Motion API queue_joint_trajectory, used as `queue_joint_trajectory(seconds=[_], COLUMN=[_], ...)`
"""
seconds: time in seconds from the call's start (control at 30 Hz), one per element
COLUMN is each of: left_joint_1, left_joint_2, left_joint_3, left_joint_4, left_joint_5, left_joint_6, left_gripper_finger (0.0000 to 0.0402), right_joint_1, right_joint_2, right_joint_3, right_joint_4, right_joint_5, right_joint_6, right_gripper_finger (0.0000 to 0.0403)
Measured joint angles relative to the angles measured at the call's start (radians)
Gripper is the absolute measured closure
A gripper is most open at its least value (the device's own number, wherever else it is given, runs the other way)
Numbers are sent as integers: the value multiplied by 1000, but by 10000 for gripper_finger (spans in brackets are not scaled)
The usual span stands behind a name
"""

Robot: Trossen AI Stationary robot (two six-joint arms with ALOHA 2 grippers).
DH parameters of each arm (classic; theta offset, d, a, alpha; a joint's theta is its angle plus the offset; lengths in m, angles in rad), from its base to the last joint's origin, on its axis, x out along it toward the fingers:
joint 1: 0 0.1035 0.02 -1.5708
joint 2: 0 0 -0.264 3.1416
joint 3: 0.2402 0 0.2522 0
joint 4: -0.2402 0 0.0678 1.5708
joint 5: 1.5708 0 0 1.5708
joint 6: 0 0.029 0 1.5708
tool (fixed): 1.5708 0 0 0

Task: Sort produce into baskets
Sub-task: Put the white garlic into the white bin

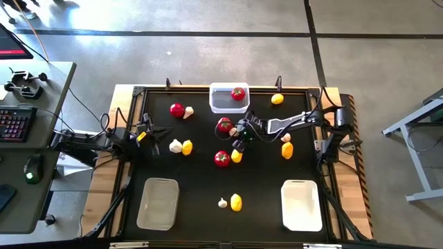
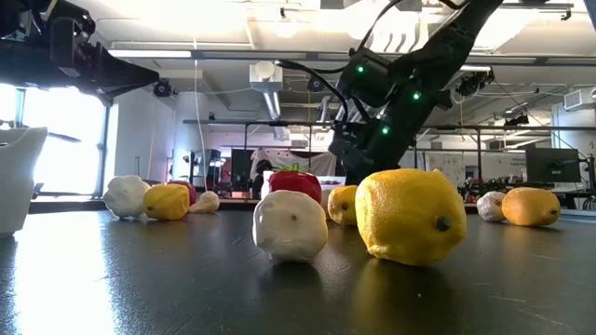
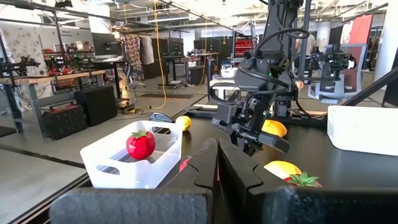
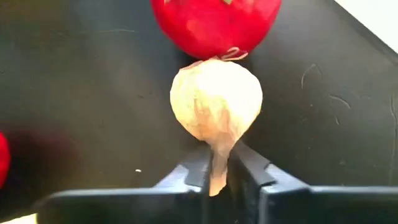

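Note:
My right gripper [image 1: 239, 131] reaches from the table's right to mid-table and is shut on an off-white garlic bulb [image 4: 216, 102]. The bulb sits right beside a red tomato [image 1: 223, 125], which also shows in the right wrist view [image 4: 214, 25]. The clear, white-rimmed basket [image 1: 216, 104] stands at the far middle with one tomato [image 1: 238, 93] in it. The beige basket [image 1: 158, 203] stands near left and the white basket [image 1: 301, 205] near right. My left gripper [image 1: 149, 131] waits shut and empty at the left side. My right gripper pinches the garlic's thin stem tip [image 4: 217, 168] between its two fingertips. The fingers come slanting down from the table's right. The bulb sticks out beyond the fingertips, its round end close against the tomato. Whether it rests on the table I cannot tell.
Loose produce lies around: a tomato [image 1: 177, 109] with a garlic [image 1: 188, 112] far left, a garlic [image 1: 175, 146] and lemon [image 1: 187, 147], a tomato [image 1: 221, 158] and lemon [image 1: 237, 155], lemons [image 1: 277, 99] [image 1: 287, 150], and a garlic [image 1: 222, 203] and lemon [image 1: 236, 202] near the front.

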Motion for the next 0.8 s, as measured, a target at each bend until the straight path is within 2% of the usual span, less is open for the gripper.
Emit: queue_joint_trajectory(seconds=[0.07,0.17,0.43,0.6,0.8], left_joint_1=[0,0,0,0,0], left_joint_2=[0,0,0,0,0], left_joint_3=[0,0,0,0,0], left_joint_4=[0,0,7,59,102], left_joint_5=[0,0,11,13,12], left_joint_6=[-3,-19,-19,28,62], left_gripper_finger=[401,401,401,401,401], right_joint_1=[0,7,79,205,432], right_joint_2=[-19,-67,-301,-471,-625], right_joint_3=[0,0,0,0,0], right_joint_4=[-6,-27,-226,-388,-544], right_joint_5=[-6,-25,-29,-53,-57], right_joint_6=[-12,-15,22,133,370], right_gripper_finger=[395,389,397,400,400])
